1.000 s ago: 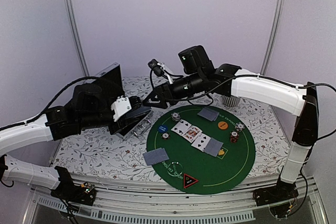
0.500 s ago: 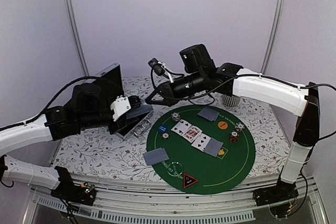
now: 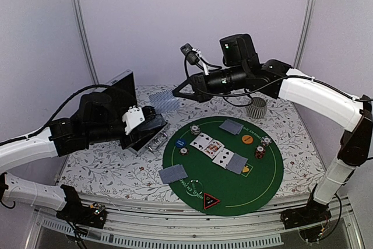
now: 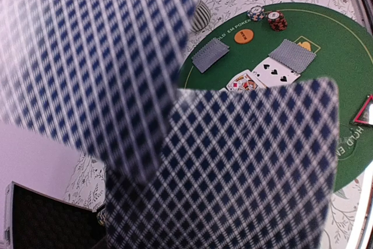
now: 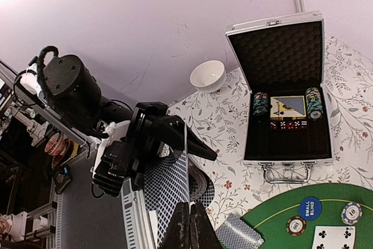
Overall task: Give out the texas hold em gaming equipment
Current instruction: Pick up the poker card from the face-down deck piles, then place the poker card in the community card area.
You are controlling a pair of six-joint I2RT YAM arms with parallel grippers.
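Dealing: the right gripper pinches one card above the deck clamped in the left gripper, ten o'clock of the mat. Next, probably: lay it flat.

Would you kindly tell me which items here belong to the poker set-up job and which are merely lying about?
Job: held card; deck; dealt cards; chip stacks; blue disc; orange disc; red-edged triangle; aluminium case.
Lying about: ribbed cup; white bowl.

The cards show blue-and-white diamond check, the mat is green, the cloth white with sprigs
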